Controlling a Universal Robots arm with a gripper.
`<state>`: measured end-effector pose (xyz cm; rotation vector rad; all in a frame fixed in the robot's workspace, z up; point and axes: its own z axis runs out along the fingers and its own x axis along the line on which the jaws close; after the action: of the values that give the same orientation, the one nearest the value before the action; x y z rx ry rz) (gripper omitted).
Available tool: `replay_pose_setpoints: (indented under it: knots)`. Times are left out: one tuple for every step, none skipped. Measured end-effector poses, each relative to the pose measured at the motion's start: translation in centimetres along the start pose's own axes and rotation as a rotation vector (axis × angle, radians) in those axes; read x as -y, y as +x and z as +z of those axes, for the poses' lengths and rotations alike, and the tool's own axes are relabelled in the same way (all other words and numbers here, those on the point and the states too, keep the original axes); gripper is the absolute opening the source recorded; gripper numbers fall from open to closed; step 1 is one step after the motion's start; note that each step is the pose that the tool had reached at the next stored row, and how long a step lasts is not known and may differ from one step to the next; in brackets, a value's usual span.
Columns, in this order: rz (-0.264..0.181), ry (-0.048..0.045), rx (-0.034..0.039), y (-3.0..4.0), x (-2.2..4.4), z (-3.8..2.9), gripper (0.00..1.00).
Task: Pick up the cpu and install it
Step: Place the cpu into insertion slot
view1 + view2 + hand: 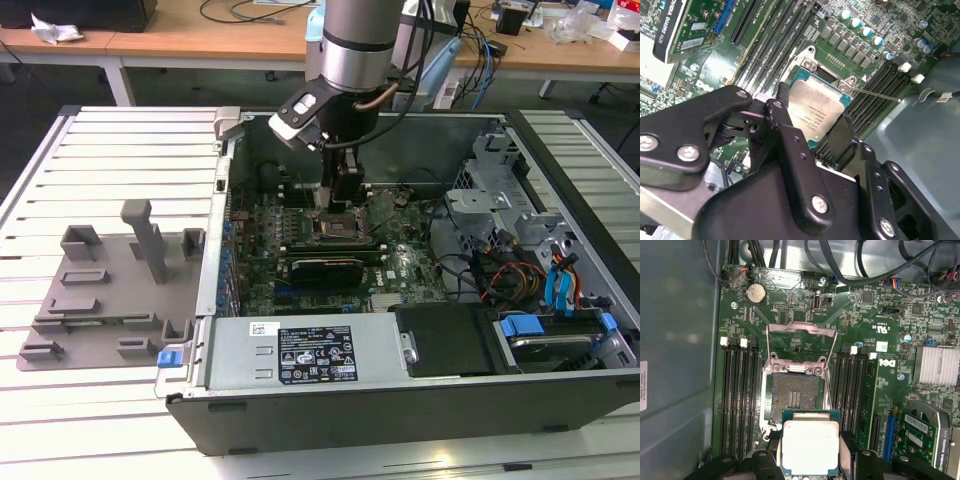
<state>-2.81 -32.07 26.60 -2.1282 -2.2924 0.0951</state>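
Observation:
The cpu (pixel 810 447) is a thin square chip with a pale silver top and a green rim. It sits between the black fingers (pixel 785 115) of my gripper (pixel 810 452), which is shut on it. In both wrist views the cpu (pixel 816 107) hangs just above the motherboard's open socket (pixel 795 397) and overlaps one edge of it. The socket's metal load frame (pixel 800 337) is flipped up and the contact field is bare. In the exterior view my gripper (pixel 336 205) reaches down into the open computer case, right over the socket (pixel 335 230).
Memory slots (pixel 740 390) flank the socket on both sides. A graphics card (pixel 320 268) and power supply (pixel 300 355) lie in front of it. A drive cage with cables (pixel 540 260) fills the exterior view's right. A grey plastic tray (pixel 110 290) stands outside the case at the exterior view's left.

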Motion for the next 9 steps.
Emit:
replay_pose_setpoints:
  knots:
    - [0.0, 0.0, 0.0002, 0.0, -0.01, 0.11, 0.55]
    - [0.0, 0.0001, 0.0003, 0.01, -0.02, 0.21, 0.55]
    - [0.0, 0.0, 0.0004, 0.01, -0.03, 0.34, 0.55]
    - [0.0, 0.0001, 0.0005, 0.02, -0.04, 0.46, 0.55]
    - [0.0, 0.0, 0.0007, 0.02, -0.05, 0.54, 0.55]
    - [0.0, 0.0001, 0.001, 0.02, -0.07, 0.67, 0.55]
    - [0.0, 0.0001, 0.001, 0.02, -0.07, 0.72, 0.55]
    - [0.0, 0.0001, 0.0012, 0.02, -0.08, 0.76, 0.55]
    - [0.0, 0.0001, 0.0014, 0.03, -0.09, 0.87, 0.55]
